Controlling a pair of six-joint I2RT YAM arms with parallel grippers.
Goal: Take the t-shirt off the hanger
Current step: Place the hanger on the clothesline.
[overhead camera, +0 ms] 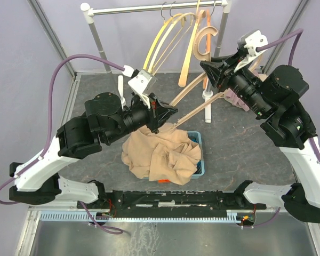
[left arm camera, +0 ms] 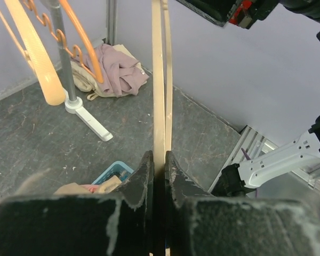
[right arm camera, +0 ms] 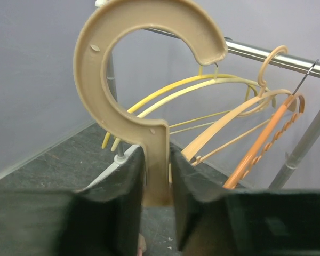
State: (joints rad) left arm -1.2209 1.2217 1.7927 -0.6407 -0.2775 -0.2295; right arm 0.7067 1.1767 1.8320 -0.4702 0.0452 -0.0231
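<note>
T-shirt (overhead camera: 160, 154): we see it as a tan, crumpled heap on the dark table (overhead camera: 96, 85), spread over the blue basket (overhead camera: 200, 140) so that only the basket's right rim shows. It lies near the front, between the two arms, directly below the left gripper (overhead camera: 168, 113).

Above it, the hanger (left arm camera: 158, 96) slants from low on the left to high on the right, held by both arms. From the left wrist view, the left gripper's jaws are pressed together on the hanger's thin pale bars, which run straight up from between the fingers. From the right wrist view, the right gripper (right arm camera: 157, 160) is clamped on the flat neck just under the big round hook, and the hook stands free above the fingers, not hung on the rail (overhead camera: 160, 7).

The hanger's bars look bare where we can see them between the grippers. Its low end reaches the top edge of the heap, just beside the left gripper; we cannot tell whether cloth and hanger touch there.

Behind, yellow hangers (overhead camera: 162, 40) and an orange hanger (overhead camera: 207, 32) hang on the rail. A pinkish pile of clothes (left arm camera: 117, 69) sits on the table by the rail's foot, well apart from the T-shirt.
</note>
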